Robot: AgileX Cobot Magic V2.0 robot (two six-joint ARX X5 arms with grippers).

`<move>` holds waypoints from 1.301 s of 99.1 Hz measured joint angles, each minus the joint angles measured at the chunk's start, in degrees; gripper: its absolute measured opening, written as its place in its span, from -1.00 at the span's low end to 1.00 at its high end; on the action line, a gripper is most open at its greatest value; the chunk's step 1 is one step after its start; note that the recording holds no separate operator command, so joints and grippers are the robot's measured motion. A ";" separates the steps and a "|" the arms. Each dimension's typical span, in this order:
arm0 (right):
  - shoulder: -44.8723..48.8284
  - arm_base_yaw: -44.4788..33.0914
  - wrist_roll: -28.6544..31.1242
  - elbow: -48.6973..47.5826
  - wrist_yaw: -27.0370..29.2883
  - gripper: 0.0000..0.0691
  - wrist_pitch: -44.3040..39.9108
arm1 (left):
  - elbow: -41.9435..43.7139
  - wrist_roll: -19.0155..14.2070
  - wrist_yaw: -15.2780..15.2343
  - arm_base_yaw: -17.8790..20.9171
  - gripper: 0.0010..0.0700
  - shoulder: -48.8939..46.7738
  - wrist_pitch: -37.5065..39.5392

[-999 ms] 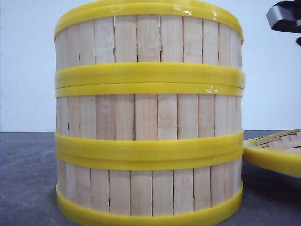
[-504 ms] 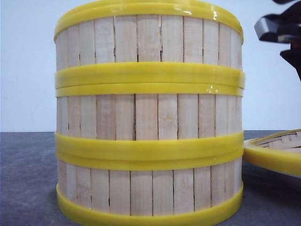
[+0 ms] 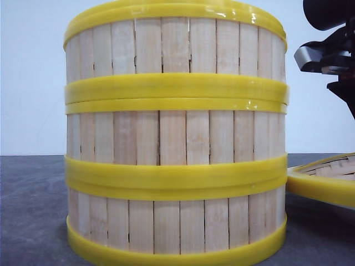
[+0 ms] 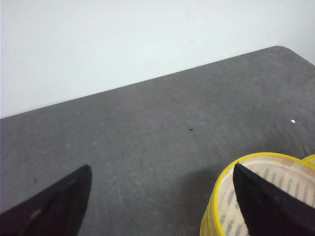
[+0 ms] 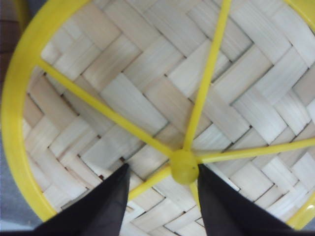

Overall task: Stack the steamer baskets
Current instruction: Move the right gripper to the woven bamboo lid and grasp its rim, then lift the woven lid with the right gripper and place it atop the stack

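We see three steamer baskets [image 3: 175, 133] stacked in one column on the dark table [image 3: 33, 210], filling most of the front view, rims touching, walls upright. Right gripper [image 5: 162, 196] sits over the woven-topped lid [image 5: 147, 93]: jaws parted w/ a gap, nothing b/w them, the lid's yellow centre knob [image 5: 184, 167] just beyond the gap, near the inner edge of one finger. Can't tell if the tips touch the weave. In front view the lid [image 3: 324, 180] lies flat just beside the stack's base, and the right arm [image 3: 330, 50] hangs above it.

Left gripper [image 4: 162, 196] also released: fingers [image 4: 59, 201] spread wide, bare table b/w them. Top of the stack's rim [image 4: 231, 169] shows by one fingertip, which overlaps it in view; contact unclear. Rest of stack lies outside the jaws.
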 joint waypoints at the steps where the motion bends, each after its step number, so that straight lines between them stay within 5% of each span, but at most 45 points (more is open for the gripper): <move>1: 0.00 0.00 0.00 0.00 0.00 -0.27 0.02 | 0.00 0.00 0.00 0.00 0.59 0.00 0.00; 44: 0.07 -0.11 0.98 0.28 0.68 -0.83 2.08 | 0.00 -0.02 0.00 0.00 0.59 0.11 -0.02; 97: -0.68 -3.50 0.90 2.01 2.75 -0.85 0.07 | 0.00 -0.02 0.00 0.00 0.59 0.11 -0.02; 129: -3.39 -5.42 0.87 16.61 5.53 -0.85 -4.59 | 0.00 -0.02 0.00 0.00 0.59 0.11 0.00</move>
